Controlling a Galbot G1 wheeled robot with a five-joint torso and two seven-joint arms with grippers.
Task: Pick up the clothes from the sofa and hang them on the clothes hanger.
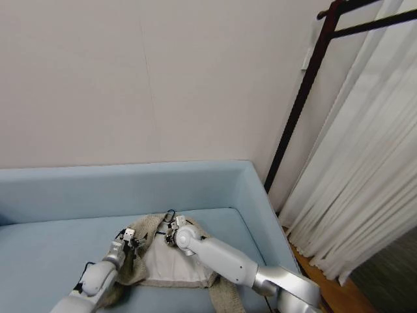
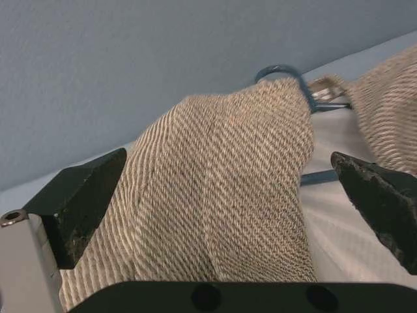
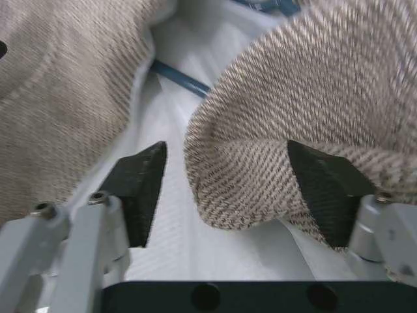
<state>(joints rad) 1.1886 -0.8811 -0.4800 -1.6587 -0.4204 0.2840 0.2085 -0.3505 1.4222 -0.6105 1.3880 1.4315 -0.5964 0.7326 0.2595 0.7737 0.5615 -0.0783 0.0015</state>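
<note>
**Woolly top lies on the sofa with both grippers around its folds**

The woolly top [image 1: 171, 264] lies on the seat of the light blue sofa [image 1: 52, 261], near the sofa's right end. It is a sandy brown knit with a white inside. It is on a blue hanger [image 3: 181, 77], and the hanger's hook pokes out at the top of it, toward the sofa's back.

The left gripper [image 2: 228, 173] is down at the left side of the woolly top. Its two black fingers [image 2: 85, 202] are spread wide. A thick brown fold sits between them. The fold is beside one finger, and the other finger is well apart from it. Nothing is pinched.

The right gripper [image 3: 228, 163] is just beside the left one, near the hook. Its fingers [image 3: 140, 192] are spread too. A rolled brown edge sits between them. It touches one finger, and there is a gap at the other.

Behind the sofa is a plain pale wall [image 1: 163, 78]. To the right, a dark clothes rack [image 1: 301, 98] stands tall past the sofa's end. A white curtain [image 1: 365, 163] hangs beside the rack.
</note>
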